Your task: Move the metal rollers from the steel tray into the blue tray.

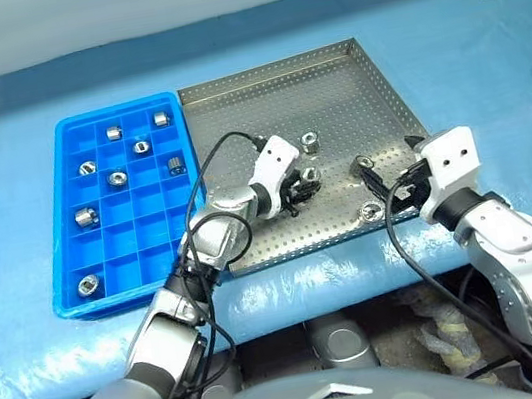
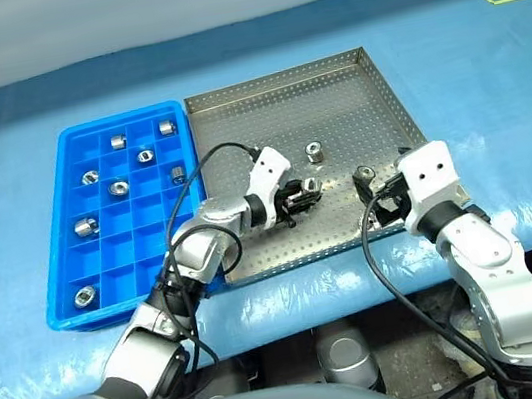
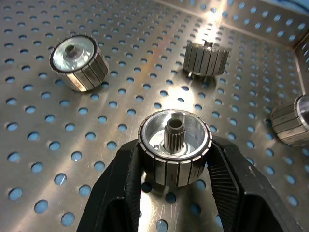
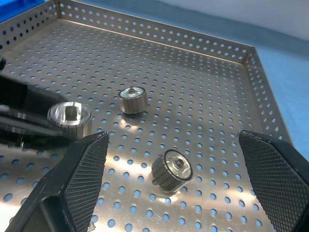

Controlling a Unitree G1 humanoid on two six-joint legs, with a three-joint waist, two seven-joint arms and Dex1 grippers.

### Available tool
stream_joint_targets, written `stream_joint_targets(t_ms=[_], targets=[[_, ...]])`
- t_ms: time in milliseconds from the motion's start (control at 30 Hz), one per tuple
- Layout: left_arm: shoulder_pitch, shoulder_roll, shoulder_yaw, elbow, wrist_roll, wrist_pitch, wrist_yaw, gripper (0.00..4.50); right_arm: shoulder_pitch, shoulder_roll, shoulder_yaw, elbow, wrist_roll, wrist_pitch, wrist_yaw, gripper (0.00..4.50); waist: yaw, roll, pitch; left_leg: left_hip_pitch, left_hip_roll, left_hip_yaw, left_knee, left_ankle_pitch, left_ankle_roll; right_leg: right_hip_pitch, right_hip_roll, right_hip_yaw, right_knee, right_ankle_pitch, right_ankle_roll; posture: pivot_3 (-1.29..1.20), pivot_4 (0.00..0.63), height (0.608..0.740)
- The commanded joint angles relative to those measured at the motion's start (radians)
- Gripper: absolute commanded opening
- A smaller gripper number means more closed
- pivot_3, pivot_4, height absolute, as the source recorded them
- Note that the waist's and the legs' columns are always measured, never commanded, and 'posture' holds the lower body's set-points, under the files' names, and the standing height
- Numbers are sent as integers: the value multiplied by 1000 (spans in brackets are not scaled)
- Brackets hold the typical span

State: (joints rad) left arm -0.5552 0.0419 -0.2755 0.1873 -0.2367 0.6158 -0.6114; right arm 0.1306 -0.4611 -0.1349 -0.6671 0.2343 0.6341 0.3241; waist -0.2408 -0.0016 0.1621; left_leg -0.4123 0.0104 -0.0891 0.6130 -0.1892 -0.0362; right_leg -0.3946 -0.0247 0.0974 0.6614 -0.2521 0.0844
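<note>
Your left gripper (image 3: 175, 159) is clamping one of the metal rollers (image 3: 175, 147) on the steel tray (image 1: 260, 99); your right gripper (image 4: 174, 179) is gaping wide over another roller (image 4: 172, 170). Eight are sitting in the blue tray (image 1: 66, 282).

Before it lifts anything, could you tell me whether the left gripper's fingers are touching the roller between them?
Touching. In the left wrist view both black fingers of the left gripper press against opposite sides of the metal roller, with no gap on either side.

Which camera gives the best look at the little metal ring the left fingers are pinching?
The left wrist view: the roller sits close up between both black fingers. Both eye views show it tiny; the right wrist view shows it from the side.
</note>
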Motion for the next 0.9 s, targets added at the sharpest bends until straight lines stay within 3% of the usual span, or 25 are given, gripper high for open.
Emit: stream_joint_targets(t_ms=[33, 167, 333, 500, 700, 900], targets=[[-29, 21, 136, -136, -92, 29, 7, 1680, -20, -7, 17, -11, -7, -29, 15, 4500, 1, 0, 0, 0, 0, 0, 0, 0, 0, 0, 0, 0, 0, 0, 0, -245, 150, 740], [-1, 131, 249, -305, -166, 128, 11, 1680, -32, -8, 30, -7, -10, -33, 23, 4500, 3, 0, 0, 0, 0, 0, 0, 0, 0, 0, 0, 0, 0, 0, 0, -226, 150, 740], [119, 432, 297, -476, -43, 240, 86, 1680, -35, -8, 35, 12, -4, -43, 39, 4500, 5, 0, 0, 2, 2, 0, -2, 0, 1, 0, 2, 1, 1, 0, -1, -178, 150, 740], [264, 642, 351, -630, 19, 364, 141, 1680, -68, -6, 58, 45, 2, -53, 66, 4500, 47, -3, 2, 1, 2, 0, -1, 0, 1, -1, 1, 1, 1, 0, -1, -115, 150, 740], [351, 668, 373, -682, 2, 413, 156, 1680, -124, -10, 83, 90, -3, -64, 89, 4500, 117, -5, 3, 1, 1, 1, -1, 0, 0, -1, 0, 0, 0, 0, -1, -85, 150, 740], [431, 641, 368, -702, -4, 436, 183, 1680, -126, -20, 71, 86, -3, -60, 96, 4500, 142, -5, 3, 0, 1, 1, -2, -1, 0, -2, 0, 0, 0, -1, -2, -88, 150, 740]])
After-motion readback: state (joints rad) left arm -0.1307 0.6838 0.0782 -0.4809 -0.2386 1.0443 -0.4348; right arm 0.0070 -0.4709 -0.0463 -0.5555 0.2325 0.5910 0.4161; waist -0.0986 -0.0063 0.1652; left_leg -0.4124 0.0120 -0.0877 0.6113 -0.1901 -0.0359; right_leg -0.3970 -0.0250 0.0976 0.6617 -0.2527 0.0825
